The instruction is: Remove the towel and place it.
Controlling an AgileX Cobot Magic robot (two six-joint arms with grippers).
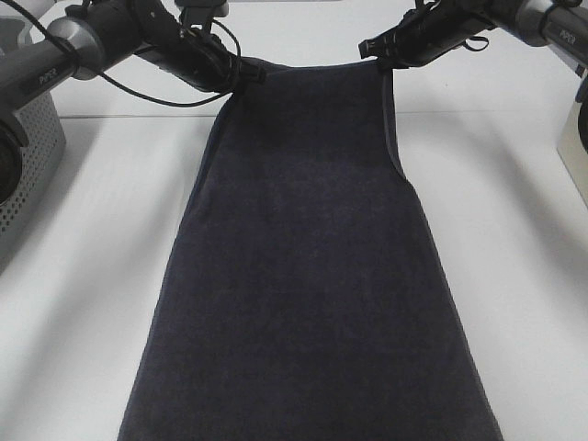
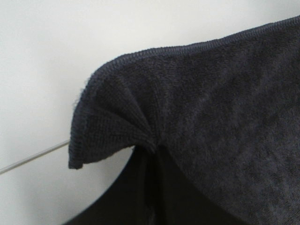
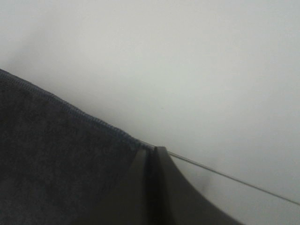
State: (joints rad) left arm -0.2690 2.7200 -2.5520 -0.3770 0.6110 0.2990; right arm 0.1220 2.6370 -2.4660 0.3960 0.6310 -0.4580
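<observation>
White tabletop (image 1: 83, 276) under a pale wall carries the scene, and down its middle runs the towel (image 1: 303, 276). Its far edge is held up off the surface between the two arms. The rest slopes toward the camera, widening as it goes, and passes out of the near edge of the high view.

The cloth is navy-charcoal terry with a short, matte pile and a ribbed, stitched hem along the raised edge. It sags slightly between the two held corners, and a narrow strip folds over down the right side.

The left gripper (image 1: 246, 78) is pinched tight on the far left corner, where the terry gathers into soft pleats fanning out from the pinch. The right gripper (image 1: 375, 48) is likewise closed on the far right corner, with the hem running straight into its meeting fingers.

The towel looks already lifted out and spread, so the step in hand is probably the placing. The next move calls for both arms to travel together, keeping the top edge stretched so the limp cloth settles flat instead of buckling.

A grey perforated basket (image 1: 32, 156) stands at the table's left edge, apart from the towel, and a pale boxy thing (image 1: 574, 138) at the right edge is too cut off to identify
</observation>
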